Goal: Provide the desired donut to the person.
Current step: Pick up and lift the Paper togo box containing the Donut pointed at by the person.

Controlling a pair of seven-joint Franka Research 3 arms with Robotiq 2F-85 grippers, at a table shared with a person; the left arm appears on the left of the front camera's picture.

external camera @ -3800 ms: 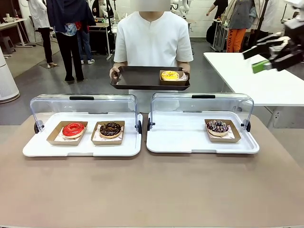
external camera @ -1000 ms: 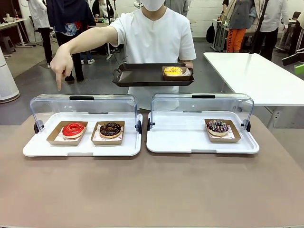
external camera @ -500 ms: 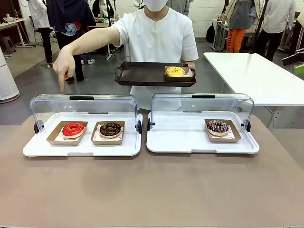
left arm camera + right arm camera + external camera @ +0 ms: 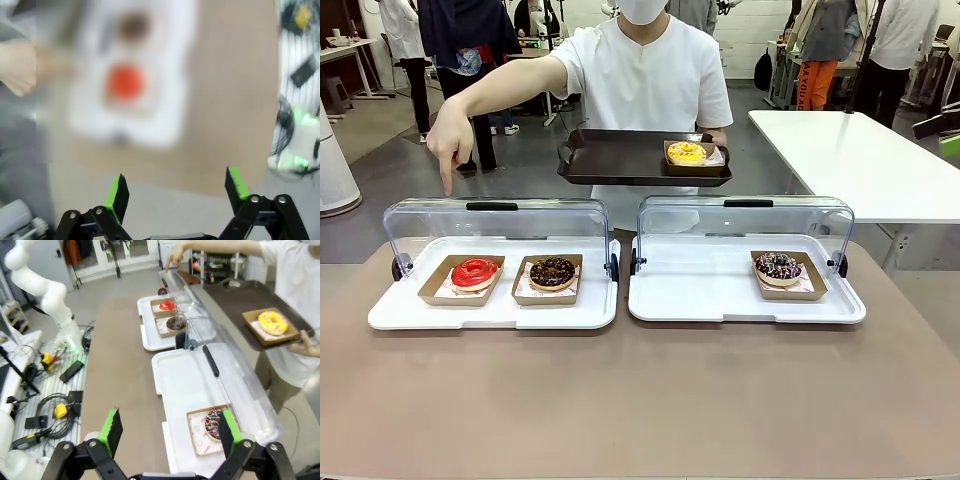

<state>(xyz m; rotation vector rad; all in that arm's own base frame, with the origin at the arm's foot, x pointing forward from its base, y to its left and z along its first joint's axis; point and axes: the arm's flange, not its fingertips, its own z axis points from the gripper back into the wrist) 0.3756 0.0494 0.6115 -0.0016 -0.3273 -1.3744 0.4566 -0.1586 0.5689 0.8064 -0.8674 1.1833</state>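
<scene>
The person (image 4: 645,70) in a white shirt stands across the table and holds a dark tray (image 4: 620,160) with a yellow donut (image 4: 686,152) on it. Their other hand (image 4: 445,150) points down over the left case, above the red donut (image 4: 474,272). A chocolate donut (image 4: 552,271) sits beside the red one. A sprinkled donut (image 4: 779,266) lies in the right case. My left gripper (image 4: 176,187) hangs open and empty high up, to the left of the blurred red donut (image 4: 125,82). My right gripper (image 4: 170,426) is open and empty to the right of the sprinkled donut (image 4: 215,422).
Both white display cases (image 4: 495,312) (image 4: 720,300) have their clear lids (image 4: 495,220) tipped back. A white table (image 4: 860,160) stands at the right. Other people stand far behind. Brown tabletop (image 4: 640,400) lies free in front of the cases.
The person took one hand off the tray and now points down over the left case. My right gripper has moved to the front view's right edge.
</scene>
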